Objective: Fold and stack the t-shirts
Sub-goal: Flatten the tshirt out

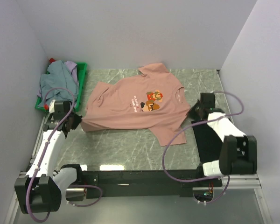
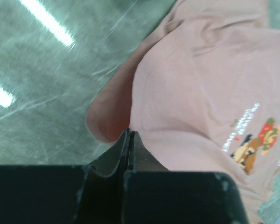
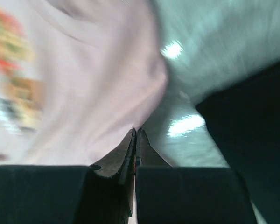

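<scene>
I am at the first fold: left jaws clamp one end of the pink t-shirt (image 1: 126,109), right jaws its opposite end. Next, I judge: lift both together.

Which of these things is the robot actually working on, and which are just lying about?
Part of the job: pink t-shirt, pinched by the left end effector and right end effector; grey-blue shirt and lavender shirt, heaped in the green crate.
Just lying about: green crate; table.
</scene>
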You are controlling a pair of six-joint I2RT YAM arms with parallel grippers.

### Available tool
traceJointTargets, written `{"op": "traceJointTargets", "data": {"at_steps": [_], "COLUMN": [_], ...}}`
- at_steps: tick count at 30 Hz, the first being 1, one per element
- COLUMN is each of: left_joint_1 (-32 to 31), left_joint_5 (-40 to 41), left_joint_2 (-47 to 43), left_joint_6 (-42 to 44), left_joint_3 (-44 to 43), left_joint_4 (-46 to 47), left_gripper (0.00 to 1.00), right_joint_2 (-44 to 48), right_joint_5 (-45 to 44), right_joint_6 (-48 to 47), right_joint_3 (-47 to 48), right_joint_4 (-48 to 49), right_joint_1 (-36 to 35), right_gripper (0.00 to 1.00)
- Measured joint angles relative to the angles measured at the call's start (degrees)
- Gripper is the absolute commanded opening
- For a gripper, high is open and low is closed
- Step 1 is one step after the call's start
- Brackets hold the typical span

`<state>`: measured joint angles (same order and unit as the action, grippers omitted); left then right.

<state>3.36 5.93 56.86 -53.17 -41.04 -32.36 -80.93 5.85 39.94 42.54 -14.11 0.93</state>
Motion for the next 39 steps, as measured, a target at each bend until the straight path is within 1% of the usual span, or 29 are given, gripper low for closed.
{"op": "traceJointTargets", "data": {"at_steps": [3,5,9,15,19,25,27,29,31,33,36,39], "left_joint_1": [0.0,0.0,0.3,0.3,0.3,0.6,0.6,0.6,0.6,0.6,0.8,1.0], "left_joint_5": [0.9,1.6,4.0,6.0,6.5,5.6,5.1,4.1,3.0,1.8,-0.9,-4.2], "left_joint_2": [-0.1,-0.3,-2.2,-7.5,-10.5,-10.6,-8.7,-5.6,-1.4,3.5,14.3,29.5], "left_joint_6": [0.5,0.6,1.0,0.7,0.1,-0.6,-0.8,-1.1,-1.6,-1.9,-2.3,-3.3], "left_joint_3": [-4.7,-8.1,-15.7,-26.2,-31.0,-38.0,-40.3,-42.5,-44.7,-46.6,-52.9,-65.3], "left_joint_4": [-0.8,-1.6,-3.2,-5.2,-6.2,-6.1,-4.9,-2.4,0.7,4.9,10.0,14.2], "left_gripper": [0.01,0.01,0.01,0.01,0.01,0.01,0.01,0.01,0.01,0.01,0.01,0.01], "right_joint_2": [5.8,9.9,16.3,23.4,25.2,27.2,27.1,26.6,24.7,20.7,11.9,1.2], "right_joint_5": [-1.3,-1.8,-1.7,-0.2,0.7,0.9,1.2,2.3,4.0,6.1,8.9,10.9], "right_joint_6": [-0.4,-0.7,-0.9,0.0,0.7,1.2,1.6,2.6,3.9,5.6,8.0,10.3], "right_joint_3": [8.2,15.4,27.7,36.1,42.7,49.9,51.5,52.4,52.9,52.9,53.8,57.8], "right_joint_4": [-5.6,-8.7,-12.6,-19.8,-25.3,-28.4,-28.2,-25.6,-21.7,-15.7,-6.6,0.2], "right_joint_1": [0.5,1.5,4.4,6.1,6.5,6.9,6.9,7.0,7.0,7.0,7.0,7.0], "right_gripper": [0.0,0.0,0.0,0.0,0.0,0.0,0.0,0.0,0.0,0.0,0.0,0.0]}}
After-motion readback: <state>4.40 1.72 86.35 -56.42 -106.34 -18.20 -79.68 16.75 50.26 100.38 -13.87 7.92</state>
